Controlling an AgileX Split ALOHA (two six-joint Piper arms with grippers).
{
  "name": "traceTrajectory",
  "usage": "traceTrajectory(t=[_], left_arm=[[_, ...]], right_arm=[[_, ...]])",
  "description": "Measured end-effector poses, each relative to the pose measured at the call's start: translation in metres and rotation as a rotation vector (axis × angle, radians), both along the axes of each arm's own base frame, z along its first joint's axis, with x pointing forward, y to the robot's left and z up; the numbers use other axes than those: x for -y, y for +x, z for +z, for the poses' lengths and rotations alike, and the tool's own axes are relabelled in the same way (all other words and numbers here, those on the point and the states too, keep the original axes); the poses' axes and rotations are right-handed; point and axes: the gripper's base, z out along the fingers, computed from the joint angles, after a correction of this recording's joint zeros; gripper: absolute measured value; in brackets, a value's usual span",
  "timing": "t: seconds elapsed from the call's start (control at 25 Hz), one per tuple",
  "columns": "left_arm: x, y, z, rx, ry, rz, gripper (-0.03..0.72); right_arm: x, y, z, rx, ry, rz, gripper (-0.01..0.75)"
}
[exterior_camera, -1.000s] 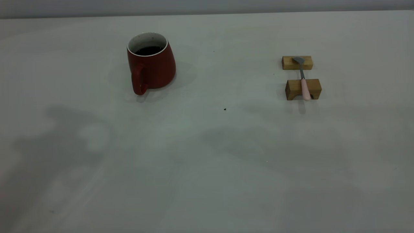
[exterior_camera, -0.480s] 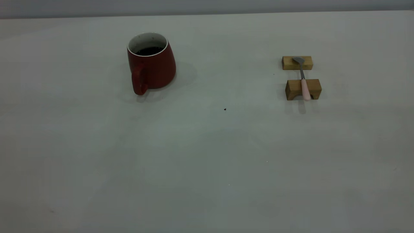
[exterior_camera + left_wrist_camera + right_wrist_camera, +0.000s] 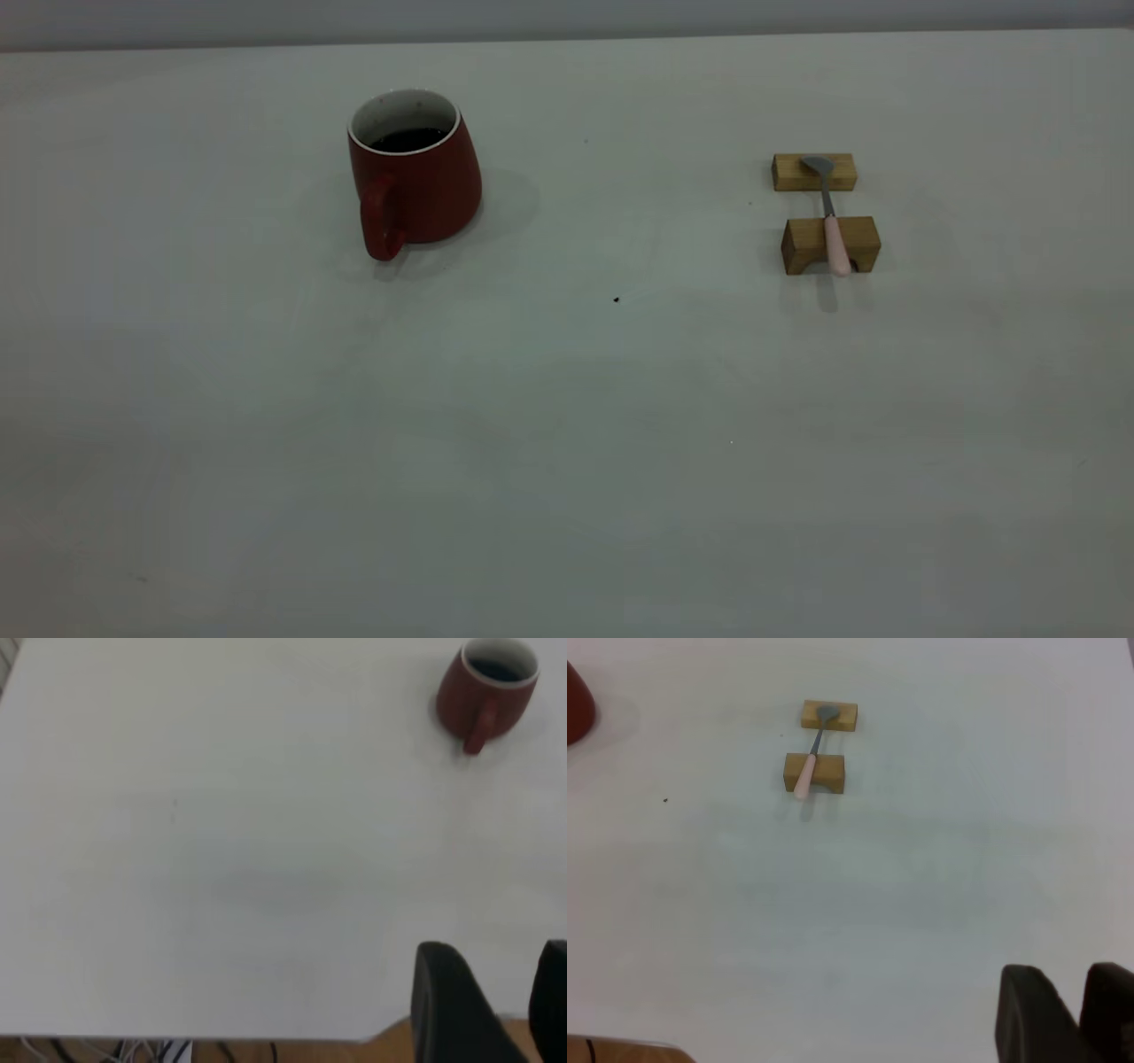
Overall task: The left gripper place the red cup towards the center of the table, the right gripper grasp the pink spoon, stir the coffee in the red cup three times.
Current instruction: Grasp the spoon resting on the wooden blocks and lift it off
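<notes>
The red cup stands upright at the back left of the table, handle toward the front, with dark coffee inside. The pink spoon lies across two wooden blocks at the back right. Neither arm shows in the exterior view. In the left wrist view my left gripper hangs over the table's near edge, far from the red cup, fingers apart and empty. In the right wrist view my right gripper is far from the pink spoon, with a narrow gap between its fingers and nothing in it.
The spoon's bowl rests on the far wooden block and its handle on the near block. A tiny dark speck marks the table's middle. Bare table lies between cup and spoon. The table edge has cables below it.
The broad shadows on the front of the table a second ago have faded away. The cup, the spoon and the blocks have not moved.
</notes>
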Motion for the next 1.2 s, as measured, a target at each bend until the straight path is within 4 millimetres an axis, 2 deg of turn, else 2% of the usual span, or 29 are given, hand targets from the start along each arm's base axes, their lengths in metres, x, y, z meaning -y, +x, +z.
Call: traceTrajectory(t=[0.2, 0.96, 1.2], left_arm=[[0.0001, 0.0036, -0.0073, -0.02, 0.007, -0.005, 0.299], [0.0001, 0.0036, -0.0073, -0.02, 0.008, -0.006, 0.299], [0.0001, 0.0036, -0.0073, -0.02, 0.008, -0.006, 0.299]], right_arm=[[0.0, 0.0, 0.0, 0.0, 0.0, 0.0, 0.169], [-0.0001, 0.0, 0.0, 0.0, 0.001, 0.001, 0.169], [-0.0048, -0.0003, 0.0004, -0.001, 0.051, 0.03, 0.172]])
